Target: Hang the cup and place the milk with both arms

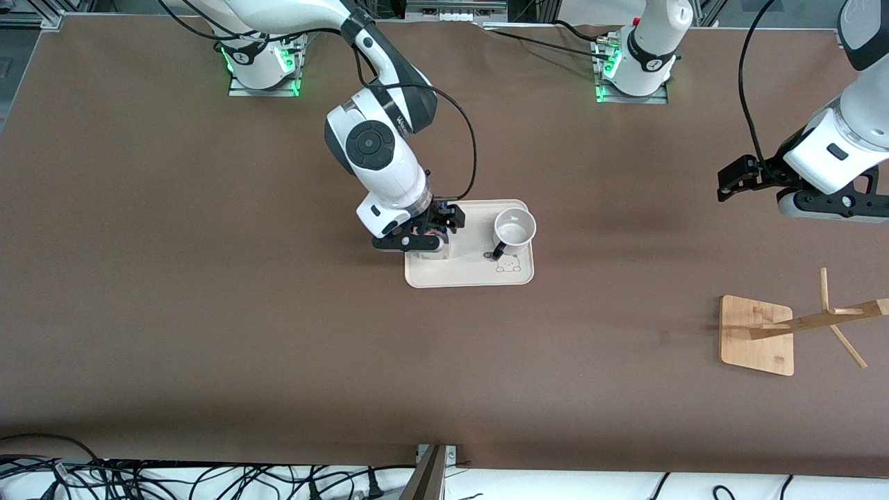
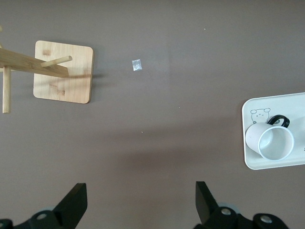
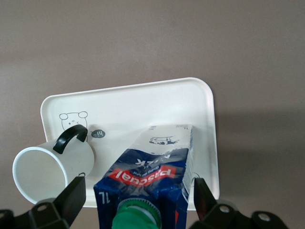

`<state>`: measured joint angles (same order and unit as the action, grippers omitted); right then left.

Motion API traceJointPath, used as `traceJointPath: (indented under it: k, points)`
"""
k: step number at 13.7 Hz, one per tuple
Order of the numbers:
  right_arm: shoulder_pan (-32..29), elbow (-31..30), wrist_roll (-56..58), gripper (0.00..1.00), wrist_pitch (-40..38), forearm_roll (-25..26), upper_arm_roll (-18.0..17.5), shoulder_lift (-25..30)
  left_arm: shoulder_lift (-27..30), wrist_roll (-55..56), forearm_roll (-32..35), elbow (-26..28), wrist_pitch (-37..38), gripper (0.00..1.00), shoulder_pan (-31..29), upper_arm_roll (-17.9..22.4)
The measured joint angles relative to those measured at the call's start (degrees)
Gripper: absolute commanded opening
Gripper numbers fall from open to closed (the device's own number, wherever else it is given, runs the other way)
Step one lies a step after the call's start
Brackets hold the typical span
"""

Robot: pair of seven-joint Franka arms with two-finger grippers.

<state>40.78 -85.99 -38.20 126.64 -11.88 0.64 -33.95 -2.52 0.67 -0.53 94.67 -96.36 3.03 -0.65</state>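
The milk (image 3: 152,176), a dark blue and white carton with a green cap, stands on the cream tray (image 1: 472,274) at its right arm's end. My right gripper (image 1: 430,232) is open, its fingers (image 3: 71,195) on either side of the carton, and it hides most of the carton in the front view. The white cup (image 1: 515,228) stands upright on the tray beside the milk, toward the left arm's end, with its black handle toward the front camera. It also shows in the right wrist view (image 3: 47,167) and the left wrist view (image 2: 269,140). My left gripper (image 1: 726,184) is open and empty, over bare table.
A wooden cup rack (image 1: 755,335) with a square base and slanted pegs stands near the left arm's end, nearer to the front camera than the left gripper. It also shows in the left wrist view (image 2: 63,71). A tiny white scrap (image 2: 137,65) lies beside it.
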Motion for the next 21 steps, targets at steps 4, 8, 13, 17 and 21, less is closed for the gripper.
traceJointPath:
  k: [4,8,13,17,21]
  points:
    - [0.11,0.00,0.00,1.00,-0.45,0.00,-0.26,0.00,-0.10,0.00,0.00,-0.01,0.00,1.00,0.00,0.00]
    - [0.12,0.00,0.19,1.00,-2.18,0.00,-0.29,0.00,-0.12,0.00,0.00,-0.01,0.00,1.00,0.00,0.00]
    - [0.12,0.00,0.96,0.31,-4.19,0.00,-0.29,0.00,-0.12,0.00,0.00,-0.02,0.00,1.00,0.00,0.00]
    - [0.11,0.26,0.99,0.31,-4.35,0.00,-0.29,0.00,-0.12,0.00,0.00,-0.03,0.00,1.00,0.00,0.00]
    - [0.11,0.90,0.99,0.32,-6.30,0.00,-0.24,0.48,-0.14,0.00,0.00,-0.04,0.00,1.00,0.00,0.00]
